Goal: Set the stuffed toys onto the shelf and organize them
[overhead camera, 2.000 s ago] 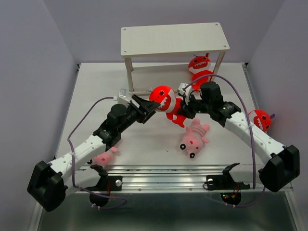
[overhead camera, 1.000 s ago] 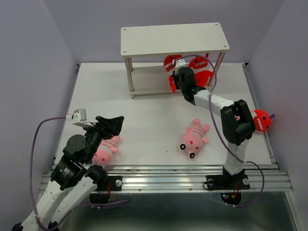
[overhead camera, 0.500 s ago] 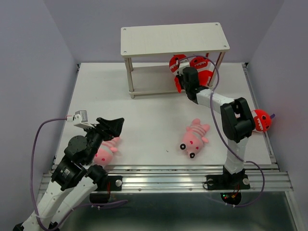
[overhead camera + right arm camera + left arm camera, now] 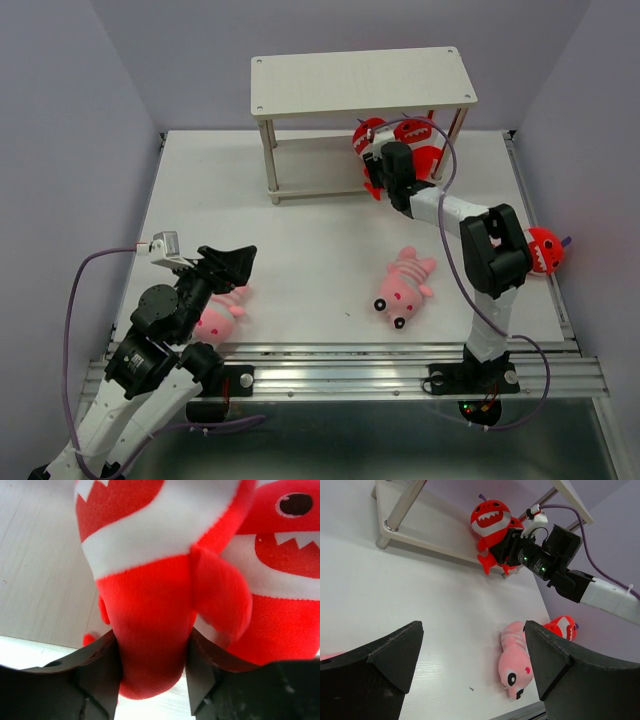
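The right end effector (image 4: 151, 667) was opening around a bright red plush monster with a white toothy grin (image 4: 145, 605). The toy stood at the front edge of the pale two-tier wooden shelf's (image 4: 310, 150) lower board, touching a second red plush monster (image 4: 280, 580). A hasty release or a snagged withdrawal might have tipped it off that edge.

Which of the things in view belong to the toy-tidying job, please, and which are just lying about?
Job: shelf; red monster being released, between the right gripper's fingers at the lower board; second red monster beside it; third red monster at the right edge; middle pink toy; near pink toy, front left.
Just there: table; purple cables; metal rail.
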Controlling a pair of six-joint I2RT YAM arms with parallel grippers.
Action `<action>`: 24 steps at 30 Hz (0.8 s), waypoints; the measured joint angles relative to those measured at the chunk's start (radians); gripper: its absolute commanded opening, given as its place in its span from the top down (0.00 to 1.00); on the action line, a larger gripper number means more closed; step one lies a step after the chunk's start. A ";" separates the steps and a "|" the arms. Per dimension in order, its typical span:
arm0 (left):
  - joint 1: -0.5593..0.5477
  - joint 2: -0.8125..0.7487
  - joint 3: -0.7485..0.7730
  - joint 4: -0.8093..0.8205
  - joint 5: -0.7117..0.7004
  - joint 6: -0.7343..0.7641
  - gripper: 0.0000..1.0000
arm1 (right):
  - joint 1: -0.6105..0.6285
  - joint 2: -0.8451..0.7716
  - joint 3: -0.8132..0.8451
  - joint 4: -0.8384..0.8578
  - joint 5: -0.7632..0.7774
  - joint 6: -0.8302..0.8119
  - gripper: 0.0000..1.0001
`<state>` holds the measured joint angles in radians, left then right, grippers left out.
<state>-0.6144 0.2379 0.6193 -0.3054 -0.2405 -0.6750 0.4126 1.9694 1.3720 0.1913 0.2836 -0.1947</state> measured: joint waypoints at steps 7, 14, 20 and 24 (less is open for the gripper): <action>0.000 0.000 0.000 0.000 0.004 -0.006 0.07 | 0.000 -0.037 -0.023 0.001 0.006 0.001 0.34; 0.000 0.000 0.000 0.000 0.010 -0.014 0.07 | 0.000 -0.091 -0.041 0.001 0.009 0.007 0.25; 0.000 0.000 0.000 0.000 0.024 -0.018 0.07 | 0.000 -0.171 -0.064 -0.005 0.009 0.008 0.20; 0.000 0.000 0.000 0.000 0.032 -0.020 0.07 | 0.000 -0.248 -0.102 -0.021 0.005 0.008 0.09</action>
<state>-0.6144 0.2379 0.6193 -0.3050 -0.2085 -0.6949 0.4122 1.7218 1.2701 0.1703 0.2886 -0.1871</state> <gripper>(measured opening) 0.931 0.827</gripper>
